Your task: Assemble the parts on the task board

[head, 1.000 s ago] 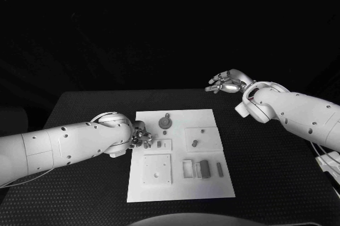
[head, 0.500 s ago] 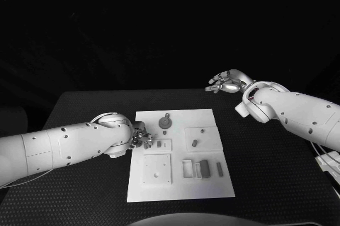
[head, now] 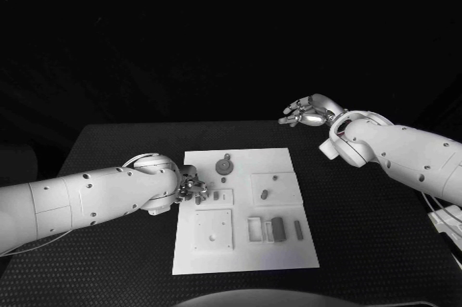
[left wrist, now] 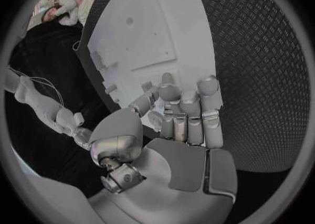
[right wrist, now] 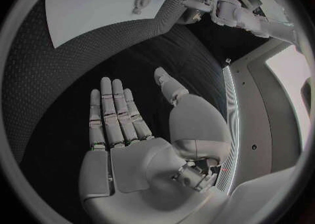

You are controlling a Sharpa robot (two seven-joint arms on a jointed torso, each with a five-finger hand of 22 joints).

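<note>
The white task board (head: 246, 257) lies mid-table, also seen in the left wrist view as the task board (left wrist: 151, 35) and in the right wrist view as the task board (right wrist: 92, 3). Grey parts on it include a round piece (head: 223, 165), a square plate (head: 213, 228) and upright blocks (head: 276, 228). My left hand (head: 191, 187) hovers at the board's left edge. Its fingers (left wrist: 187, 111) are curled together against the thumb, apparently pinching a small grey part (head: 200, 199). My right hand (head: 308, 111) hangs raised beyond the table's far right corner, with its fingers (right wrist: 115, 114) stretched out and nothing in the palm.
The black table (head: 366, 240) stretches out on both sides of the board. My left arm (head: 87, 200) crosses the table's left side. A second plate (head: 274, 187) with small pegs sits on the board's right half.
The left hand's fingertips have edged slightly toward me along the board's left edge. The right hand has not moved.
</note>
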